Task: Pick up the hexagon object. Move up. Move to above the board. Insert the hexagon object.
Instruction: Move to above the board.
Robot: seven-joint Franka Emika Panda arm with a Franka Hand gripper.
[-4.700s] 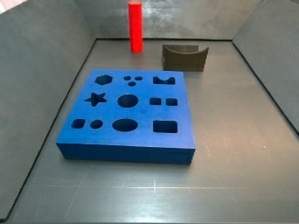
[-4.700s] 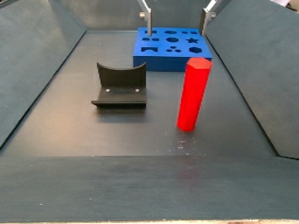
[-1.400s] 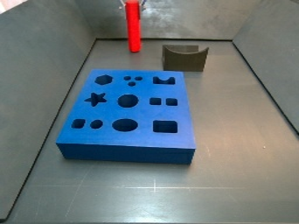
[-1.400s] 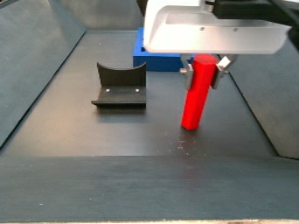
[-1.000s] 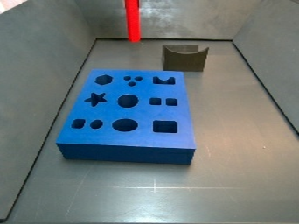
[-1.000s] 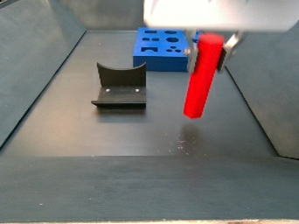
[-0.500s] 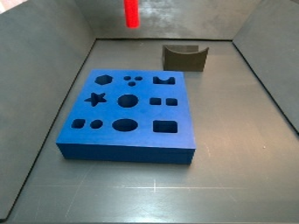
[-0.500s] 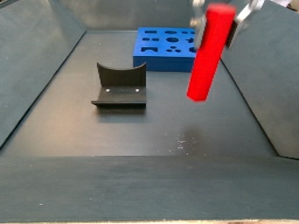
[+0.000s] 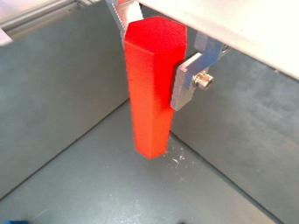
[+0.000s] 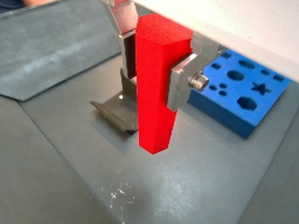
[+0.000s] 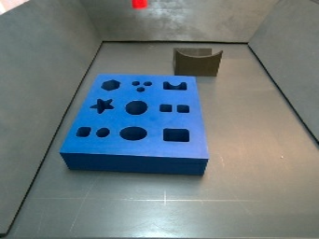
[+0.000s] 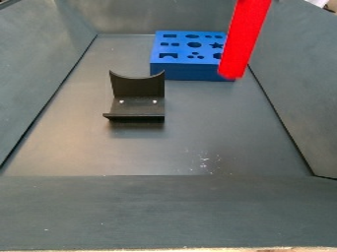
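The hexagon object is a tall bright red rod, and my gripper (image 9: 156,61) is shut on its upper part; it shows the same way in both wrist views (image 10: 155,66). The rod (image 9: 151,96) hangs upright, well above the grey floor. In a side view only its lower part (image 12: 245,39) shows at the top edge, in front of the board's right side. In a side view only its lower tip (image 11: 140,4) shows. The blue board (image 11: 134,121) with shaped holes lies flat on the floor and also shows in a wrist view (image 10: 239,90). The gripper itself is out of both side views.
A dark olive curved block (image 12: 134,96) stands on the floor left of the rod, also seen in a side view (image 11: 197,61) and a wrist view (image 10: 121,109). Grey walls enclose the floor on all sides.
The gripper has lifted the red rod up and sideways off the floor; it has risen until mostly out of the top of both side views. The board and olive block have not moved.
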